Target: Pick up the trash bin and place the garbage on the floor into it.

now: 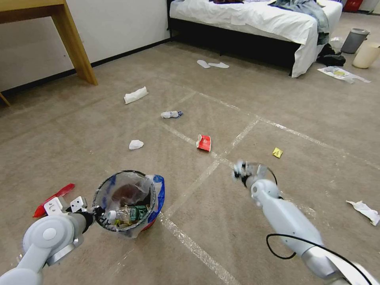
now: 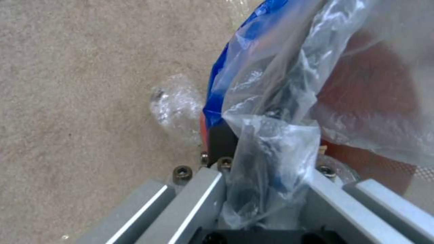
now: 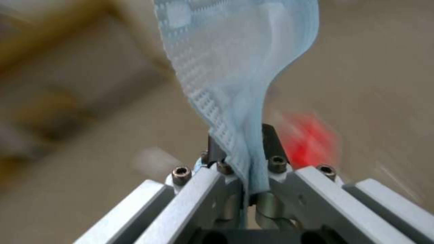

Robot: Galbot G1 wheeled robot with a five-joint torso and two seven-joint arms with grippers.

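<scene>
The trash bin (image 1: pixel 126 202), red with a clear blue-edged bag, hangs at the lower left, and my left gripper (image 1: pixel 95 214) is shut on its near rim. The left wrist view shows that gripper (image 2: pixel 253 149) pinching the rim and bag, the bin's red wall (image 2: pixel 371 101) beside it. A bottle (image 1: pixel 128 213) and other litter lie inside. My right gripper (image 1: pixel 247 171) hovers right of the bin; the right wrist view has this gripper (image 3: pixel 244 149) shut on a light blue face mask (image 3: pixel 239 61). Garbage on the carpet: white tissues (image 1: pixel 135 95) (image 1: pixel 135 144), a red wrapper (image 1: pixel 204 142), a yellow scrap (image 1: pixel 277 152).
More litter: a red wrapper (image 1: pixel 53 199) beside my left arm, a white-blue wad (image 1: pixel 171 114), a tissue (image 1: pixel 366 211) far right. A bed (image 1: pixel 257 19) stands at the back, a grey bin (image 1: pixel 354 39) and cream bucket (image 1: pixel 366 54) beside it. A wooden table leg (image 1: pixel 75 43) rises at left.
</scene>
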